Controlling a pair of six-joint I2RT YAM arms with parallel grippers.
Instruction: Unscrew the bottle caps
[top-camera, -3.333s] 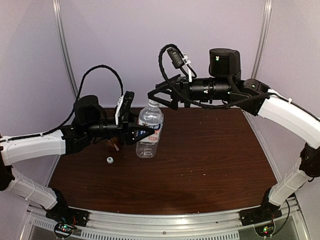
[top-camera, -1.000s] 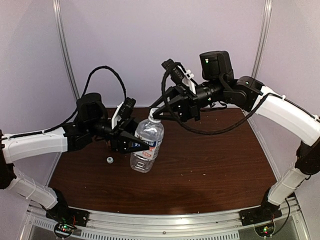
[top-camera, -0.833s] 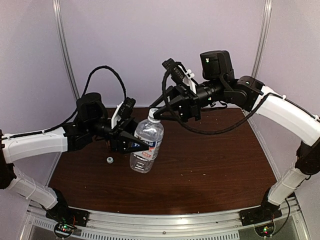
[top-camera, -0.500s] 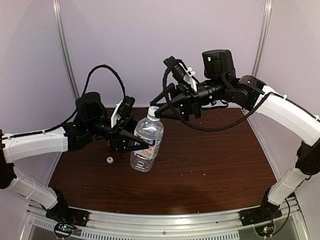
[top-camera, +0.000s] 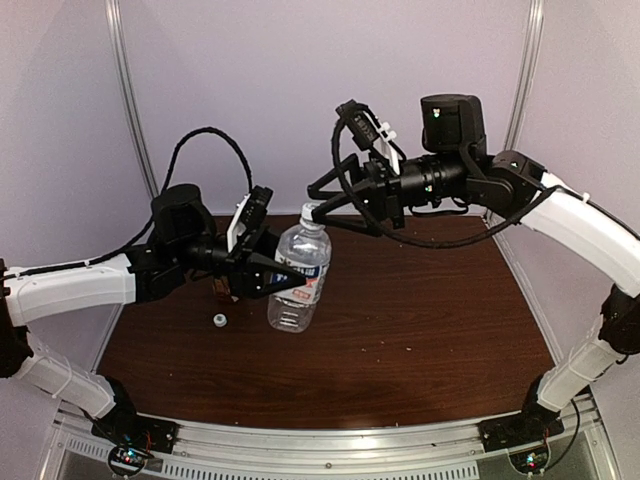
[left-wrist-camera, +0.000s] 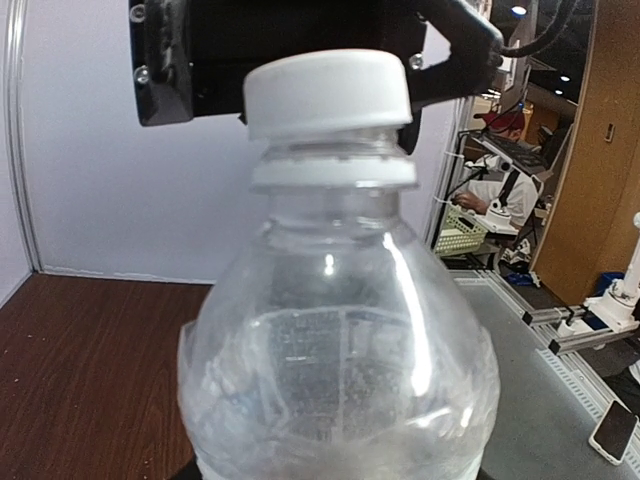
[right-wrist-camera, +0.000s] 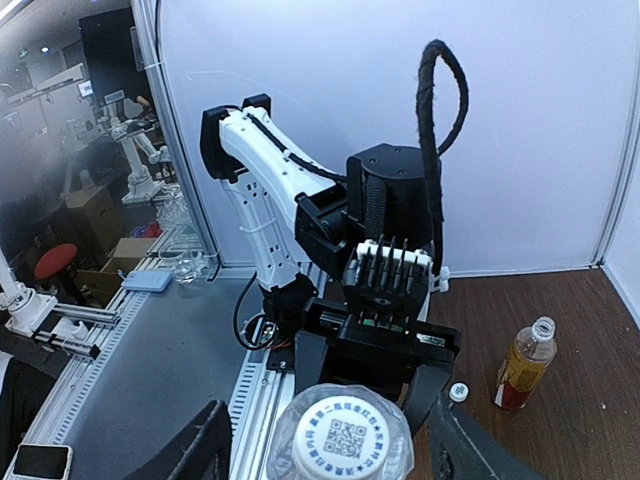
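Observation:
The clear bottle (top-camera: 300, 270) stands nearly upright, its base well above the table, with my left gripper (top-camera: 288, 283) shut on its body. Its white cap (top-camera: 311, 212) sits on the neck. In the right wrist view this cap (right-wrist-camera: 345, 441) shows a printed code. My right gripper (top-camera: 318, 207) is open, its fingers (right-wrist-camera: 190, 452) standing apart on either side of the cap with gaps showing. The amber bottle (right-wrist-camera: 525, 364) stands behind the left gripper with a bare neck, and a loose white cap (top-camera: 219, 320) lies on the table beside it.
The brown table (top-camera: 420, 310) spreads to the right of the bottle. Purple walls close the back and the sides. A metal rail (top-camera: 330, 445) runs along the near edge by the arm bases.
My right gripper has opened off the clear bottle's cap. The bottle is still nearly upright in the left gripper.

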